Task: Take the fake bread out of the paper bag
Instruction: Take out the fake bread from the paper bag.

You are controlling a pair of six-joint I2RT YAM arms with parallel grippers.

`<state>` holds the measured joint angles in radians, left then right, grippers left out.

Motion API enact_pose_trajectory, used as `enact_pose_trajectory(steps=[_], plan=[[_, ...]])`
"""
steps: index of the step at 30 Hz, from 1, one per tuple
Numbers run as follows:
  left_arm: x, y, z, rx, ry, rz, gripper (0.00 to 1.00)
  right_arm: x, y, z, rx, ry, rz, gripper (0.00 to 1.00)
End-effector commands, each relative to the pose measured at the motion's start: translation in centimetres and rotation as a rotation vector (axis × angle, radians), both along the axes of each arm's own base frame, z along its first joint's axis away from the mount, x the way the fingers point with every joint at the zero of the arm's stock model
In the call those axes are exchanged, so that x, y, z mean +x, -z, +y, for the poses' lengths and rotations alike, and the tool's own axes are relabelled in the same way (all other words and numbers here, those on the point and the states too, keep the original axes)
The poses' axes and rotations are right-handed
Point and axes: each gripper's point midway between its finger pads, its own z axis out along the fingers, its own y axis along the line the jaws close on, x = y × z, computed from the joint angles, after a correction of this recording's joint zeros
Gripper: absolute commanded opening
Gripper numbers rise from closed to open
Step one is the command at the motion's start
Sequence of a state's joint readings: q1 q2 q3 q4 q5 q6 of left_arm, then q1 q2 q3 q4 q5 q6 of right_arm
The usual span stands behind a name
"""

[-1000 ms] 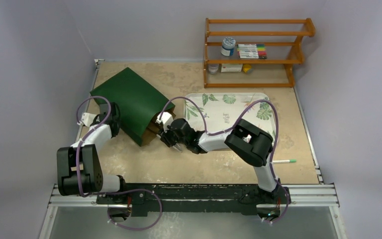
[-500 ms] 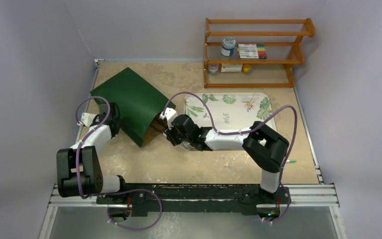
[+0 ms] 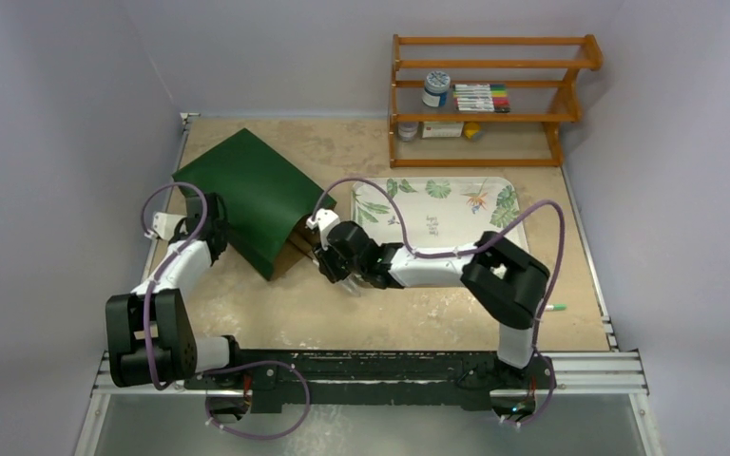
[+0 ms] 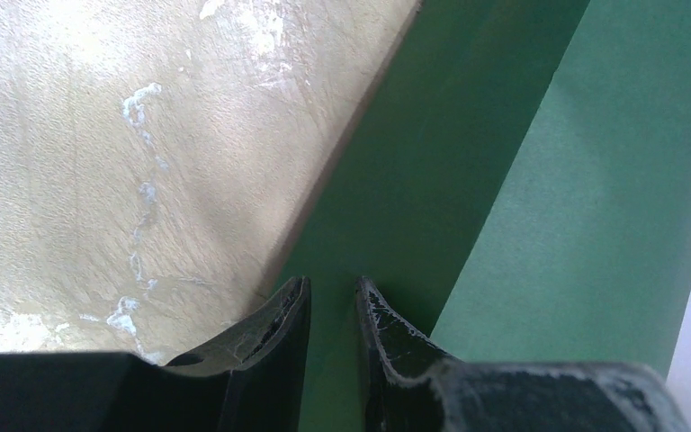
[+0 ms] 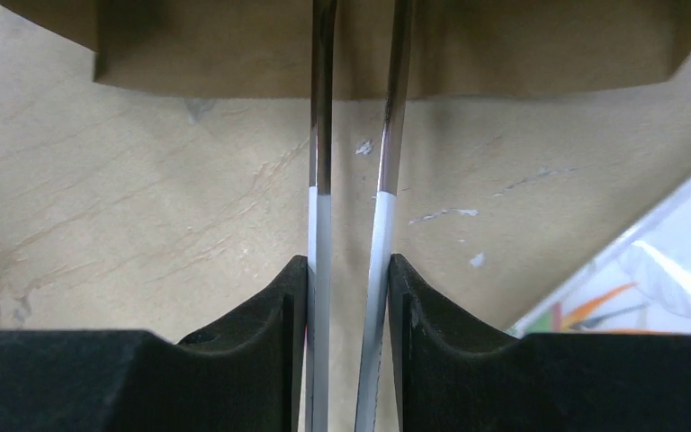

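Two pincers at work on the paper bag [image 3: 252, 190], dark green, lying on the left half of the desk [image 3: 342, 318] with its brown mouth turned right toward a leaf-printed tray [image 3: 456, 223]. Left pincer [image 4: 331, 286] at the middle of the bag's long front-left side, jaws nearly together, nipping a fold of green paper. Right pincer [image 5: 349, 265] clamped on a pair of tongs [image 5: 320, 234], white-handled with metal blades held narrowly apart and reaching over the bag's brown lip. Bag interior in shadow, contents not discernible. Wooden rack [image 3: 489, 65] with jars and markers at the far edge; green-capped pen [image 3: 548, 308] near the right edge.
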<state>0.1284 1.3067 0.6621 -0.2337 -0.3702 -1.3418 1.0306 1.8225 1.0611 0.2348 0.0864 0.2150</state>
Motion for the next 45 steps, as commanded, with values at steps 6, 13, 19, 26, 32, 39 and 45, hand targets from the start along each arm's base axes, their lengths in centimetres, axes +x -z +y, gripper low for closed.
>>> enact_pose_trajectory(steps=[6,13,19,26,32,39,45], plan=[[0.3,-0.8,-0.2,-0.009,-0.005,-0.044,0.24,-1.1,3.7,3.2,-0.002,0.017,0.03,0.44],[0.3,-0.8,-0.2,-0.001,0.007,-0.04,0.24,-1.3,6.0,2.8,-0.055,0.035,0.049,0.61],[0.2,-0.6,-0.3,-0.003,0.013,-0.039,0.24,-1.8,7.3,2.3,-0.108,0.043,0.045,0.66],[0.2,-0.5,-0.4,-0.006,0.019,-0.041,0.24,-2.0,8.3,1.1,-0.184,0.088,0.016,0.43],[0.3,-0.7,-0.5,-0.007,0.019,-0.047,0.24,-2.2,8.2,0.6,-0.186,0.101,0.022,0.07],[0.7,-1.4,-0.3,0.002,0.024,-0.052,0.24,-2.3,6.4,-0.1,-0.164,0.127,0.012,0.06],[0.6,-2.1,-0.1,0.015,0.022,-0.048,0.24,-2.9,5.0,-0.5,-0.125,0.129,0.032,0.3]])
